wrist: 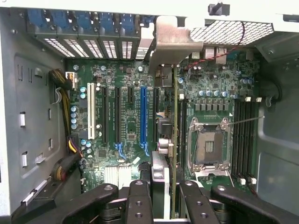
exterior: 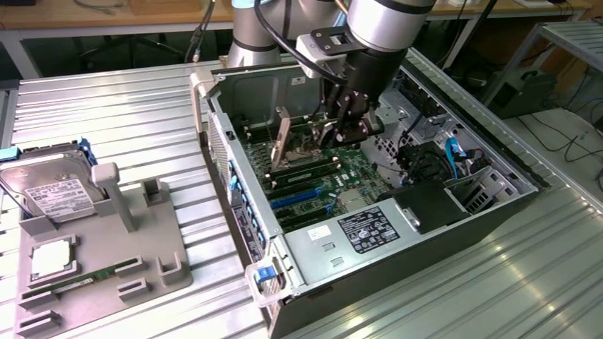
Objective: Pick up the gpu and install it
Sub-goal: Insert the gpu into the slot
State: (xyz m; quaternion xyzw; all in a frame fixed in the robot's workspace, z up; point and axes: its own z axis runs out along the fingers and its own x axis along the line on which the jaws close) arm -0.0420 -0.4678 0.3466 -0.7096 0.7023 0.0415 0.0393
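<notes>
1. One graphics card is in the claw, which has closed down to a narrow gap on it. One finger presses each face and the card stands on its edge between them.
2. The claw is down inside the open computer case. The card reaches out ahead of it towards the back wall of the case, and its metal end plate is the part farthest from the fingers.
3. Below the claw lies the green main board. A long blue slot runs along one side of the held card and the bare processor socket sits on the other.
4. I cannot tell whether the card's lower edge is touching a slot or hanging just above one.
5. To my eye the card is light and stiff but delicate: a thin bare board with small soldered parts.
6. A hold across the flat faces near the upper edge looks right, well clear of the contact strip along the lower edge.
7. The end plate hangs far from the grip, so I would expect the card to pivot or slip if it is pushed unevenly.
</notes>
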